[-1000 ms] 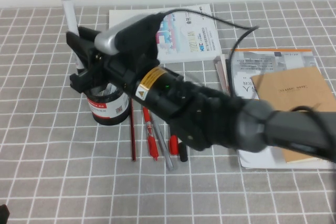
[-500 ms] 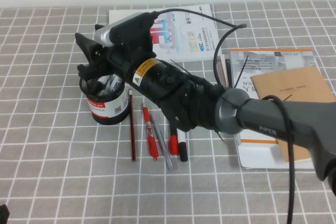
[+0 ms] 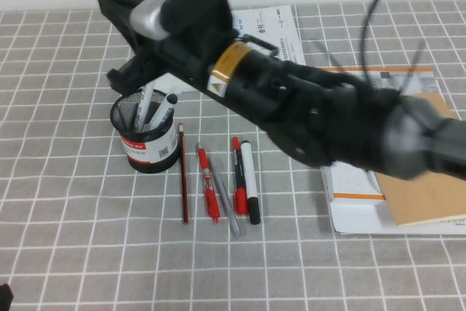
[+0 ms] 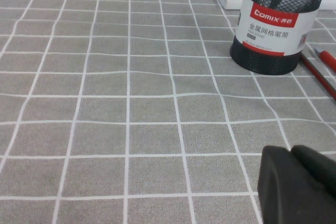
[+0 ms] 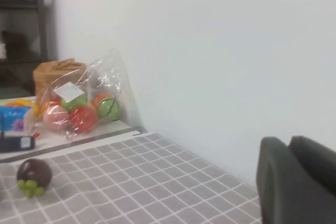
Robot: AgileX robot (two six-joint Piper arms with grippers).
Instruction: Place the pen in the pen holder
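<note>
The pen holder (image 3: 149, 147), a black mesh cup with a red-and-white label, stands at the table's left middle. It also shows in the left wrist view (image 4: 275, 24). The pen (image 3: 167, 110), white with a black cap end, stands inside the cup and leans on its rim beside another white pen (image 3: 142, 113). My right gripper (image 3: 107, 36) is closed and empty, raised above and behind the cup, clear of the pen. My left gripper (image 4: 299, 182) is parked low at the near left, well short of the cup.
To the right of the cup lie a dark-red pencil (image 3: 183, 176), a red pen (image 3: 209, 187), a grey pen (image 3: 227, 209), a red marker (image 3: 237, 180) and a white marker (image 3: 250, 180). A leaflet (image 3: 273, 34) lies behind them. Booklets and a brown notebook (image 3: 419, 180) lie at the right.
One second ago my right gripper held the pen upright over the cup. It lowered the pen in, let go, and has lifted up and back. The pen now stands in the cup.
</note>
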